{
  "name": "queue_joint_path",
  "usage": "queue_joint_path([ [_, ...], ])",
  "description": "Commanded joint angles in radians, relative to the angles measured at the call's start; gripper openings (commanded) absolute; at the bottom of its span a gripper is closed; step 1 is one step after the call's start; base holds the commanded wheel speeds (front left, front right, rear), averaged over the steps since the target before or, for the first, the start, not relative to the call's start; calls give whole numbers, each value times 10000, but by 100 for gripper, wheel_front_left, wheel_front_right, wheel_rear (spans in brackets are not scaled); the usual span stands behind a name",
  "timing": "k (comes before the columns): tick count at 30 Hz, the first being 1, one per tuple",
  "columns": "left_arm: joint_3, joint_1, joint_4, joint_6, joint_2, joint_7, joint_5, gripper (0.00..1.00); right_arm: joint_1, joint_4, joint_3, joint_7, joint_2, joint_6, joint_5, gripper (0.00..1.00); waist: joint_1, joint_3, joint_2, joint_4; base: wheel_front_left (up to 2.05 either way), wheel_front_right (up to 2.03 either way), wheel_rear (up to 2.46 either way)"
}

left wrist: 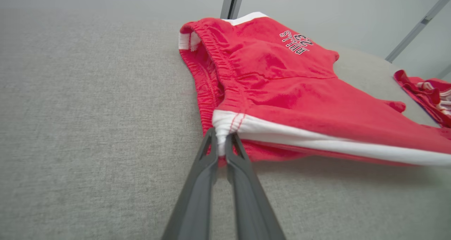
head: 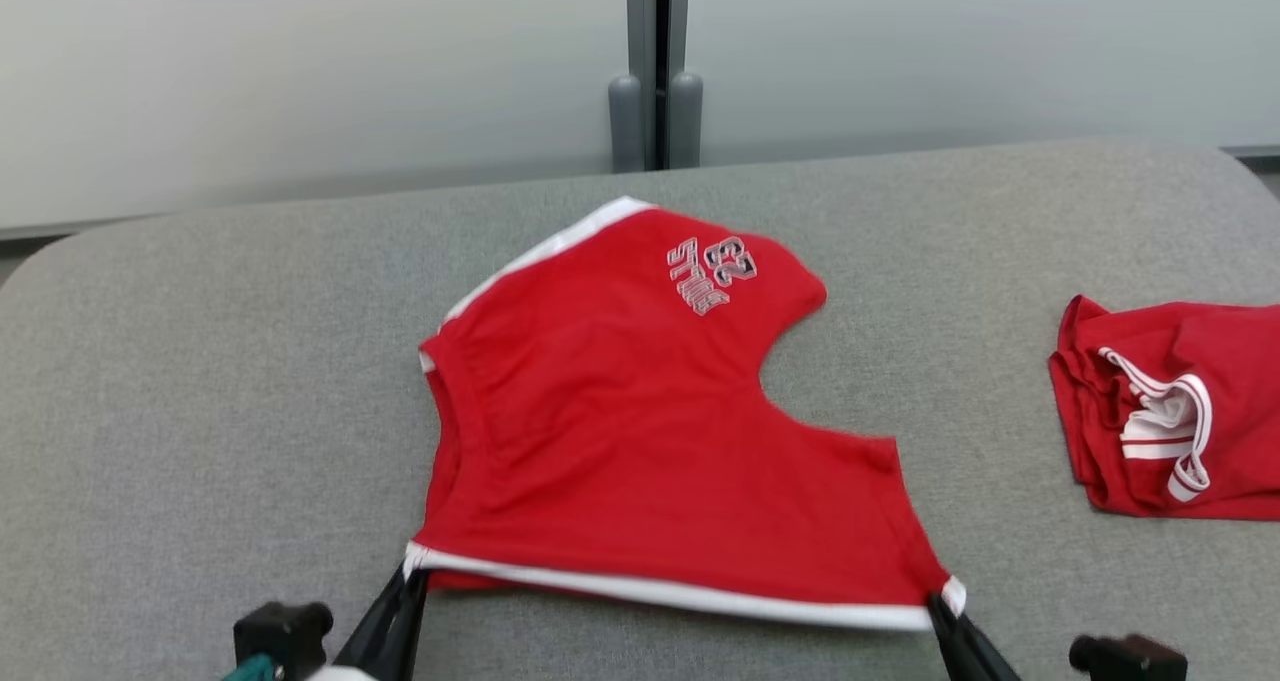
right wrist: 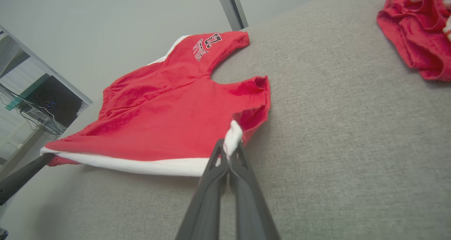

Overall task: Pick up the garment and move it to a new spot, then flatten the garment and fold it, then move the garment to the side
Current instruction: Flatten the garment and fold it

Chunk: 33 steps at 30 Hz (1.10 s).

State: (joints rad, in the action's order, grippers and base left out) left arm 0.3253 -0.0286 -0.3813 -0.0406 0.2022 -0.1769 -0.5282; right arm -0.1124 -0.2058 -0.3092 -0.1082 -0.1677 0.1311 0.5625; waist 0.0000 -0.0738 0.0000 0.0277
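Nearest in the head view, left gripper [head: 410, 579] and right gripper [head: 940, 606] each pinch a near corner of the red shorts [head: 620, 411], spread on the grey table [head: 200, 411]. Flattening looks underway, with the fold and side move left to do. Two garments total, spare garment [head: 1160, 421] bunched far right. Left wrist: clamped on white trim [left wrist: 317, 141]. Right wrist: same, edge maybe lifted.

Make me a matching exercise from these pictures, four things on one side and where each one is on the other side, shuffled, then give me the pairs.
1 left gripper
2 right gripper
3 printed lettering
4 crumpled red garment

A lying apart, toward the table's right side
B shut on the shorts' white stripe at the waistband end
C on the shorts' far leg
D shut on the white stripe at the leg-hem end

Pairs: 1-B, 2-D, 3-C, 4-A
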Motion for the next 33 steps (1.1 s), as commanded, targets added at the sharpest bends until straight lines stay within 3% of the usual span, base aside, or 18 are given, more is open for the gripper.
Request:
queue_joint_path([
  [1,-120,291,393,199,215,111,20,0,-326,249,196,212,36,-9,-29,0,0,252,0,64,0,0,0],
  [10,-205,3182,4595,1744,976,2254,-160,0,-2900,2914,1566,2148,618,-15,-895,0,0,824,0,-9,0,0,0],
  [16,-174,3851,6166,2305,1270,3147,-118,0,-3364,3868,2071,2818,858,-15,-1191,0,0,905,0,-104,0,0,0],
  [24,-118,3167,6222,2230,1152,3466,-301,0,-2231,3903,2365,3028,790,-15,-1472,0,0,541,0,-325,0,0,0],
  [33,-350,733,5046,1372,826,3325,-913,0,2227,1829,1927,2757,-359,-17,-1258,0,0,-1505,0,-1060,0,0,0],
])
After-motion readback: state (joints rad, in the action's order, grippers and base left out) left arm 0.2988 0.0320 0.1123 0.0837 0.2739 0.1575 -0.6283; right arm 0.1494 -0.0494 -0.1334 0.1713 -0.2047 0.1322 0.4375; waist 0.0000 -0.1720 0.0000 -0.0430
